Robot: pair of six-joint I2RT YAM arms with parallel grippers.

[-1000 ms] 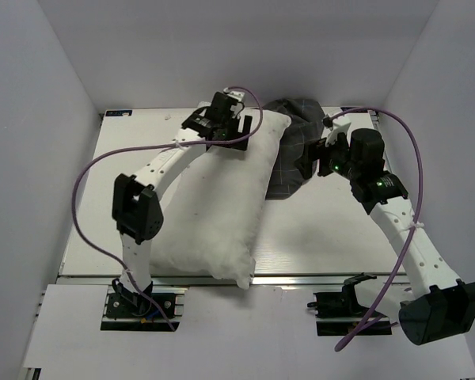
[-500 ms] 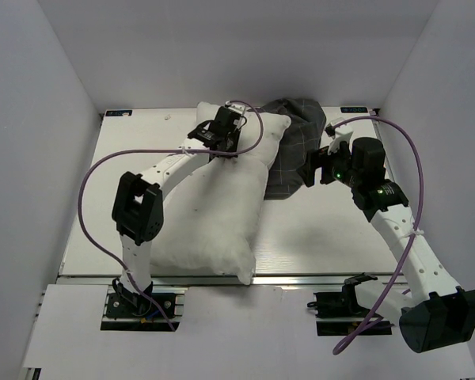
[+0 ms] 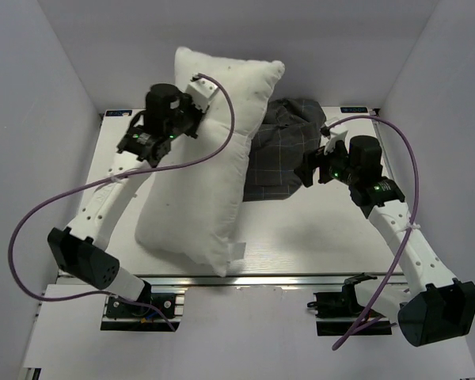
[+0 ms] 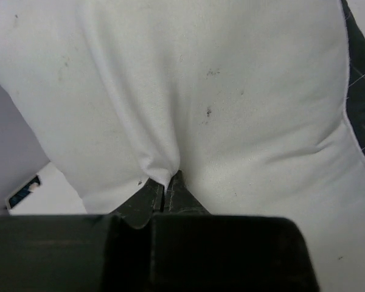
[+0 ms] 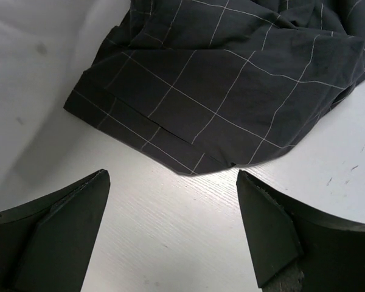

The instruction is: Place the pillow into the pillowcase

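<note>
The off-white pillow point(image 3: 198, 182) is raised at its far end and leans up over the table, with its near end resting close to the front edge. My left gripper point(image 3: 199, 107) is shut on a fold of the pillow's fabric; in the left wrist view the fingertips point(image 4: 167, 182) pinch a pucker of the pillow point(image 4: 219, 91). The charcoal grid-patterned pillowcase point(image 3: 285, 150) lies crumpled at the back, just right of the pillow. My right gripper point(image 3: 307, 170) hovers open at the pillowcase's right side. In the right wrist view the gripper point(image 5: 171, 176) is just short of the hem of the pillowcase point(image 5: 231, 79), holding nothing.
The white table point(image 3: 317, 237) is boxed in by grey walls on the left, right and back. Purple cables point(image 3: 222, 127) loop from both wrists. A dark corner of the pillowcase point(image 4: 362, 79) shows at the right edge of the left wrist view.
My left gripper shut on the pillow's far end, then lifted it up and to the left. The pillow now uncovers more of the pillowcase. The right gripper stayed open and barely moved.
</note>
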